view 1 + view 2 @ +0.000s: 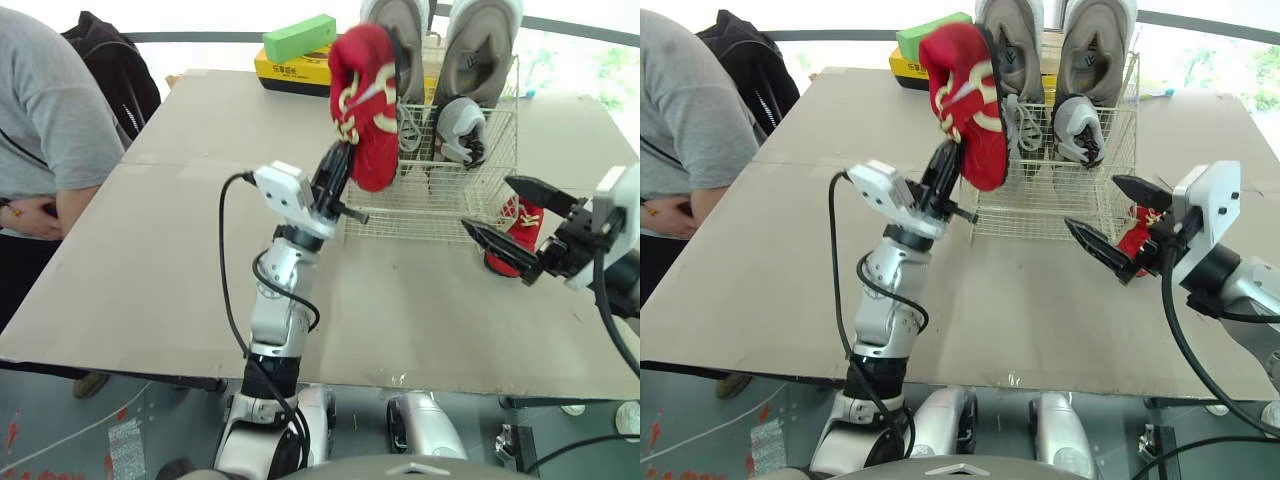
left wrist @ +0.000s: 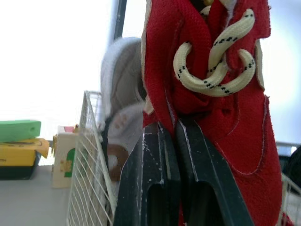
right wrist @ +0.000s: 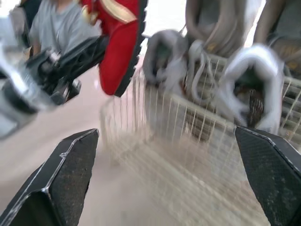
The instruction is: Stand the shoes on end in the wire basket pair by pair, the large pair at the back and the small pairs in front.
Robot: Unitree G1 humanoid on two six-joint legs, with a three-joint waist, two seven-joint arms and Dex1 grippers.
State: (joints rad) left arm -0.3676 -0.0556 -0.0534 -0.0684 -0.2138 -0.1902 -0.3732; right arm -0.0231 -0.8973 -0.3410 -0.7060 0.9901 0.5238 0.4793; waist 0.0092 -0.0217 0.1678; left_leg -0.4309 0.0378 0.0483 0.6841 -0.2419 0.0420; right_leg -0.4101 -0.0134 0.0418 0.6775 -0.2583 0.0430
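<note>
Just off the wire basket's (image 1: 420, 195) front left corner, the left gripper (image 1: 342, 155) is clamped on one red shoe (image 1: 365, 105), holding it up off the table (image 1: 150, 260). Inside the basket, two big taupe shoes (image 1: 395, 40) (image 1: 482, 50) stand on end at the back, with two small grey shoes (image 1: 462, 130) (image 1: 410, 125) in front of them. A second red shoe (image 1: 520, 235) lies on the table just beside the basket's right side. The right gripper (image 1: 488, 203) is spread wide near it, gripping nothing. Farther back, one green block (image 1: 298, 38) sits on a yellow box (image 1: 290, 72). One person in a grey shirt (image 1: 50, 120) stands at the table's left edge.

red shoe (image 1: 365, 100): matt fuzzy cloth | wire basket (image 1: 425, 200): thin pale metal | table (image 1: 150, 270): matt smooth board
</note>
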